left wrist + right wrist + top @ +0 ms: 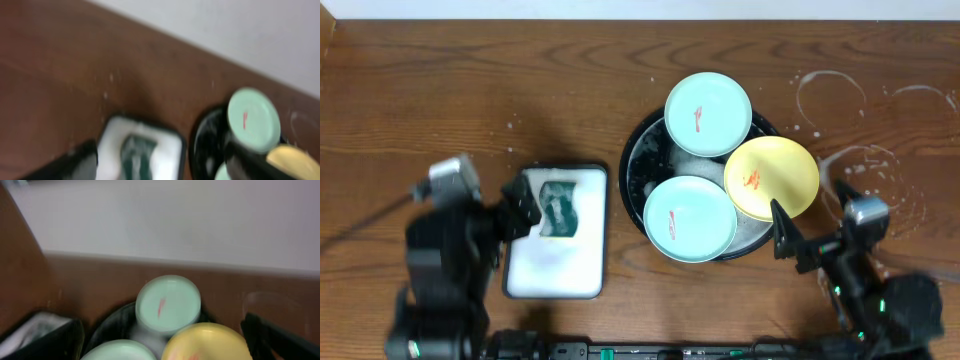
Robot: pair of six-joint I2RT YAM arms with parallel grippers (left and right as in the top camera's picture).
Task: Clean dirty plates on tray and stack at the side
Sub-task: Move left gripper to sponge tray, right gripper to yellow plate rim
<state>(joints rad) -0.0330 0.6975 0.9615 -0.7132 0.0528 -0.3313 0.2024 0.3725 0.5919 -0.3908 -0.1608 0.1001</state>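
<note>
The black tray [634, 168] holds three dirty plates with red smears: a mint one [708, 114] at the far rim, a yellow one [771, 178] at the right and a mint one [690, 219] at the front. My left gripper [518, 215] is open and empty, left of the tray by a white container. My right gripper [810, 226] is open and empty at the tray's front right, close to the yellow plate. The left wrist view is blurred and shows the tray [204, 145] and far mint plate [253, 119]. The right wrist view shows the plates [168, 304] ahead of the jaws [175, 350].
A white rectangular container [555, 268] with a dark green sponge [560, 208] sits left of the tray, also in the left wrist view [137, 152]. The tabletop to the tray's right [880, 150] carries white soapy rings and splashes.
</note>
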